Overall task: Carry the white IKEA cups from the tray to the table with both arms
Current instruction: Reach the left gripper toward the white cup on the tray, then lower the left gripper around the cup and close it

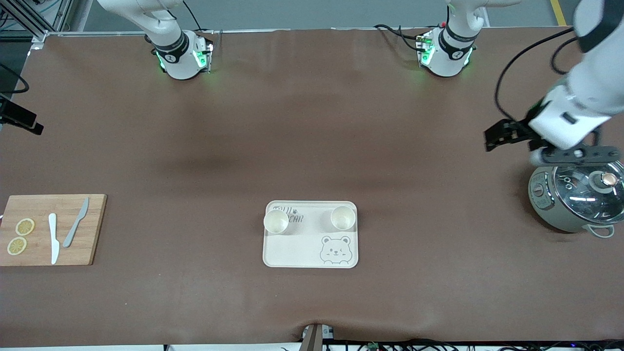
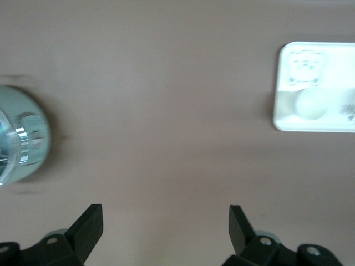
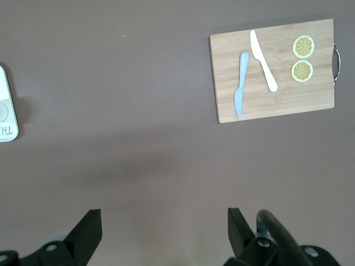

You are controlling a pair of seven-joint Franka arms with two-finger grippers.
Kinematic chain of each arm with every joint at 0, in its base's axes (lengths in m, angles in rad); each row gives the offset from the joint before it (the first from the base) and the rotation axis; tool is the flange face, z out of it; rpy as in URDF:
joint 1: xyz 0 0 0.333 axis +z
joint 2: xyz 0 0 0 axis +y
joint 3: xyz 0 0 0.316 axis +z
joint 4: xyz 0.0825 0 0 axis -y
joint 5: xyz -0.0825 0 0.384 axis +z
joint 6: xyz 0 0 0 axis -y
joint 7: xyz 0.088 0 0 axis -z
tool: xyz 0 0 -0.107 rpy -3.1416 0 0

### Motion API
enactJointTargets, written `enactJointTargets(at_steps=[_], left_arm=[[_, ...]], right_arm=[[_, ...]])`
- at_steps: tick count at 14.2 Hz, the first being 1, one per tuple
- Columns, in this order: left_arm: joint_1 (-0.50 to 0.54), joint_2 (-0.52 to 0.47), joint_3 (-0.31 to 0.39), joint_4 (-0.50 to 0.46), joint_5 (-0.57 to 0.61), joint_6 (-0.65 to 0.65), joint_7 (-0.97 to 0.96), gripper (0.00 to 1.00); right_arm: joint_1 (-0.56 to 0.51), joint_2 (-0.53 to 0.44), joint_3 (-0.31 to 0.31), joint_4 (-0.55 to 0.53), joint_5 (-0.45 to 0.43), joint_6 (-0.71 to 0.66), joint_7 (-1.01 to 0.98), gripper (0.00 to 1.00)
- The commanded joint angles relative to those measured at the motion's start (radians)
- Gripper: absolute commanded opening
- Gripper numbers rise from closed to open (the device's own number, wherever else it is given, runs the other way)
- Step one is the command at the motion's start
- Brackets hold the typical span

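Two white IKEA cups stand upright on the part of the cream bear-printed tray (image 1: 302, 253) farther from the front camera, one (image 1: 276, 221) toward the right arm's end, the other (image 1: 342, 217) toward the left arm's end. One cup (image 2: 310, 104) shows in the left wrist view. My left gripper (image 1: 490, 139) is open and empty in the air over the table beside the pot; its fingers (image 2: 89, 221) spread over bare table. My right gripper (image 3: 165, 217) is open and empty over bare table between tray and cutting board; it shows at the left edge of the front view.
A grey-green pot with a glass lid (image 1: 575, 204) stands at the left arm's end. A wooden cutting board (image 1: 48, 229) with two knives and two lemon slices lies at the right arm's end. The tray's edge (image 3: 6, 130) shows in the right wrist view.
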Motion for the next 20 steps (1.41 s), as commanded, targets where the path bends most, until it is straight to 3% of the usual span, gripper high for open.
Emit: enactJointTargets(at_steps=[1,9,13,17,20], left_arm=[[-0.066,0.09,-0.004,0.033,0.005,0.056,-0.119,1.0],[-0.246,0.344,0.007,0.035,0.012,0.426,-0.345,1.0],[-0.28,0.482,0.01,0.035,0.096,0.605,-0.455,1.0],[-0.297,0.581,0.009,0.035,0.106,0.723,-0.478,1.0],[-0.3,0.605,0.007,0.032,0.098,0.742,-0.478,0.98]], right_arm=[[-0.008,0.003,0.005,0.01,-0.014,0.0,-0.01,1.0],[-0.008,0.005,0.003,0.01,-0.014,-0.001,-0.01,1.0],[-0.009,0.005,0.003,0.01,-0.014,-0.001,-0.01,1.0],[-0.009,0.005,0.003,0.01,-0.016,-0.001,-0.01,1.0],[-0.009,0.005,0.003,0.01,-0.016,-0.001,-0.01,1.0]])
